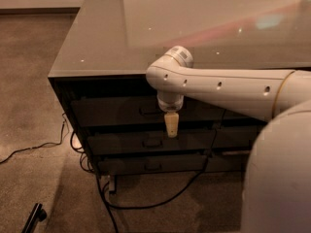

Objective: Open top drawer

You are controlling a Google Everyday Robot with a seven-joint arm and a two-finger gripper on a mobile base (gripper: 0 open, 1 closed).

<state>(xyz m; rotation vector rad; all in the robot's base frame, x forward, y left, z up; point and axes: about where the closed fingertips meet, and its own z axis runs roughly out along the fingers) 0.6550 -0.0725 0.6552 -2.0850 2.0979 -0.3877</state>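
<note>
The top drawer (112, 111) is the uppermost dark grey front under the grey desk top (107, 38), and it sits flush with the fronts below. Its small loop handle (148, 111) shows just left of my gripper. My gripper (171, 125) hangs down from the white arm (218, 84), pointing at the floor in front of the drawer column. Its cream tip lies over the lower edge of the top drawer front, level with the gap to the second drawer (146, 142).
A third, lowest drawer (150, 165) sits below. Black cables (146, 205) trail from under the desk across the carpet, and one runs left (34, 147). A black object (34, 216) lies on the floor at lower left. The robot's white body (279, 178) fills the lower right.
</note>
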